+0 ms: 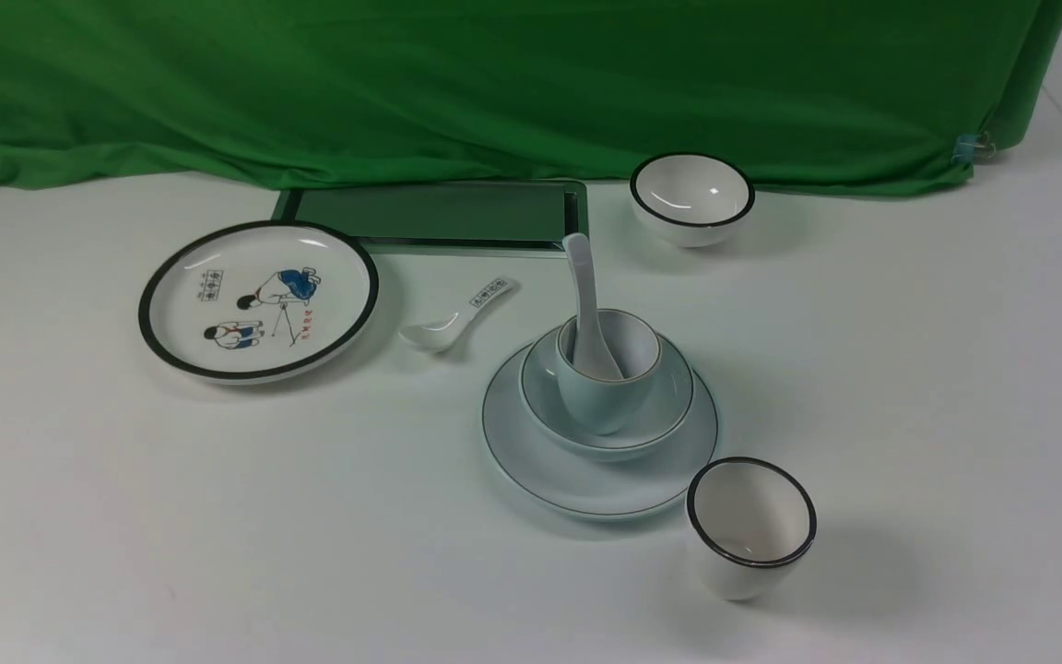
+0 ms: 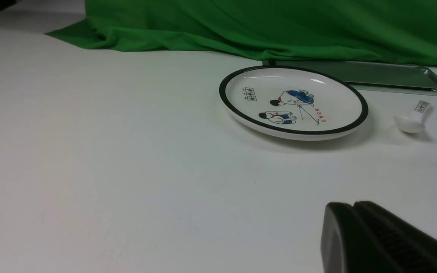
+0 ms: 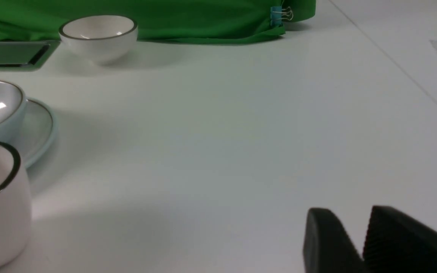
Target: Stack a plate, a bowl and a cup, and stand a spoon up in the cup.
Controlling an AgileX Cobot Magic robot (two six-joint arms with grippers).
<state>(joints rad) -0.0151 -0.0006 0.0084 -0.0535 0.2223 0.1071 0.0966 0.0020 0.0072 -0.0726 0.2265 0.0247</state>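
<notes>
Black-rimmed white cup (image 1: 750, 526) sitting nearest. Glossy white ceramic spoon (image 1: 589, 314) leaning in pale blue cup (image 1: 607, 371): slippery, brittle; handle offering best grip. Left fingers (image 2: 370, 235) pressing together, right fingers (image 3: 389, 239) gapping slightly, both pinching nothing.

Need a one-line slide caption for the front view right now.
Pale blue cup holding the upright spoon sits in the bowl on the plate; black-rimmed dishes lie unused around.

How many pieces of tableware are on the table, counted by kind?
Plates: 2, pale blue plate, cartoon plate
Bowls: 2, pale blue bowl, black-rimmed bowl
Cups: 2, pale blue cup, black-rimmed cup
Spoons: 2, plain white spoon, printed spoon
Tray: 1, metal tray
Total: 9
</notes>
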